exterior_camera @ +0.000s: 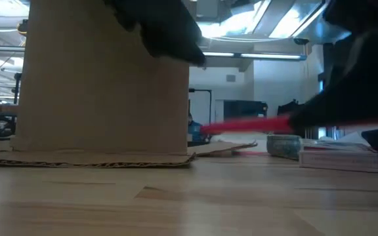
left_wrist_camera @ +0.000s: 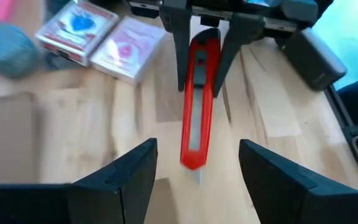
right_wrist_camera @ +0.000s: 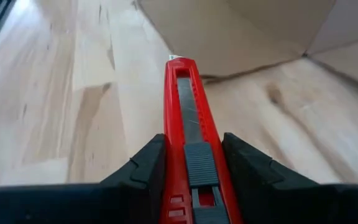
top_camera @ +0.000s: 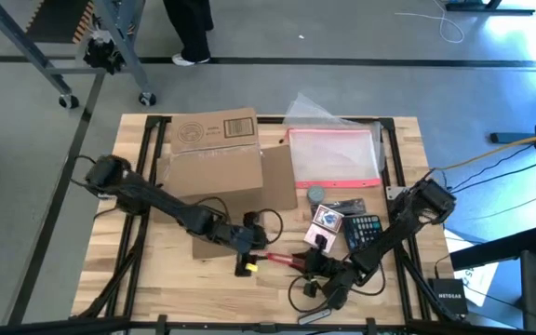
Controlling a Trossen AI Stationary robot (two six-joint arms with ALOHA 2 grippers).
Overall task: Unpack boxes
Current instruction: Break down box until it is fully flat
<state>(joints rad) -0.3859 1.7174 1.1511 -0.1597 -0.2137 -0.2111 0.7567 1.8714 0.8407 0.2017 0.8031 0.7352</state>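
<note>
Red box cutter [top_camera: 277,258], card packs [top_camera: 327,220], calculator [top_camera: 363,228], clear pouch [top_camera: 334,156].

Daylight floods the floor at the upper right of the high view, where it glares white, while the table [top_camera: 156,270] is evenly lit with soft shadows. The low view is backlit by bright ceiling lights; the cardboard box [exterior_camera: 104,78] reads soft, and dark shapes near the lens are blurred. Both wrist views are bright, their backgrounds smeared.

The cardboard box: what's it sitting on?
The box stands on the wooden table, its open flaps spread flat around its base. Whatever lies beneath the flaps or inside the box is hidden.
</note>
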